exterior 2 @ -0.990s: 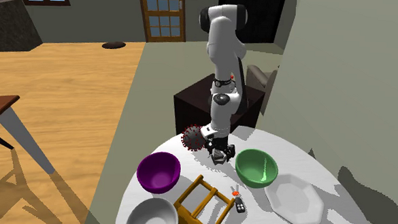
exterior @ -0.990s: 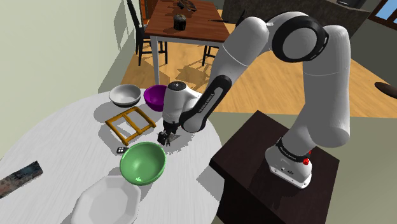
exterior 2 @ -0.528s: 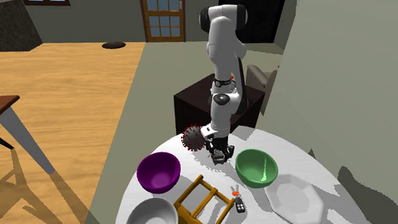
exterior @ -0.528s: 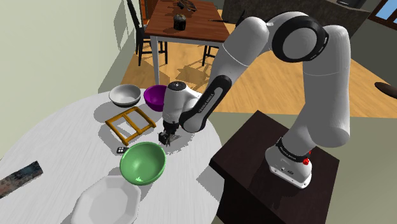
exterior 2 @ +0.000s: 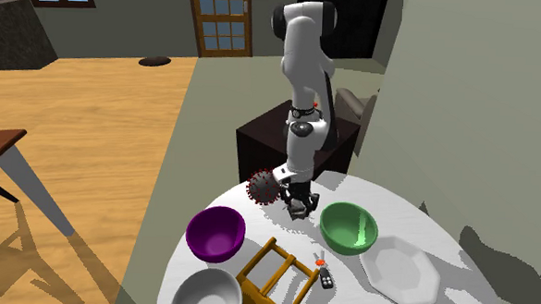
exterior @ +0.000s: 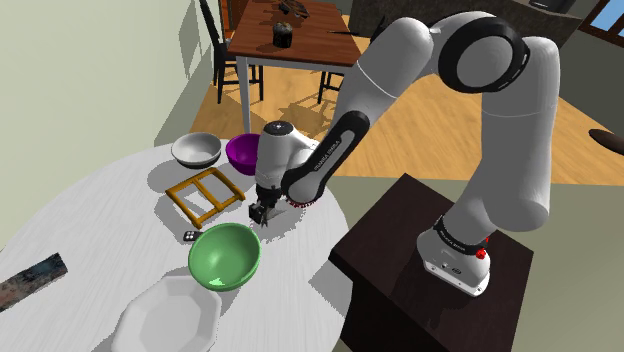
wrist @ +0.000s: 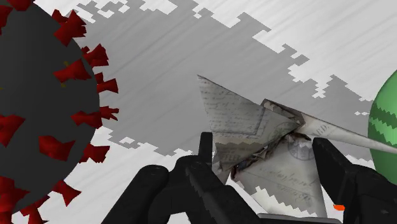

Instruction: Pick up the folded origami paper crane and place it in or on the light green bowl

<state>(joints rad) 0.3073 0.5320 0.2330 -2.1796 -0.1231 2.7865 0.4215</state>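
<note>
The folded paper crane (wrist: 251, 127), printed with faint script, sits clasped between my black fingers (wrist: 205, 153). My gripper (wrist: 270, 162) is shut on it, just above the white round table (exterior: 90, 215). In the shoulder view the gripper (exterior: 260, 212) hangs just behind the rim of the light green bowl (exterior: 225, 255). In the second exterior view the gripper (exterior 2: 299, 210) is beside the bowl (exterior 2: 349, 228), towards that view's left. The bowl's edge (wrist: 385, 121) lies close past the crane's pointed tip.
A dark ball with red spikes (exterior 2: 262, 187) lies right beside the gripper, opposite the bowl. A purple bowl (exterior: 243, 150), a grey bowl (exterior: 196, 150) and a wooden frame (exterior: 205, 195) stand behind. A white plate (exterior: 165, 315) and a small remote (exterior: 190, 236) lie nearer.
The fingers have closed on the crane. The hand has since risen slightly and the arm's upper links have shifted; the bowls and ball have not moved.
</note>
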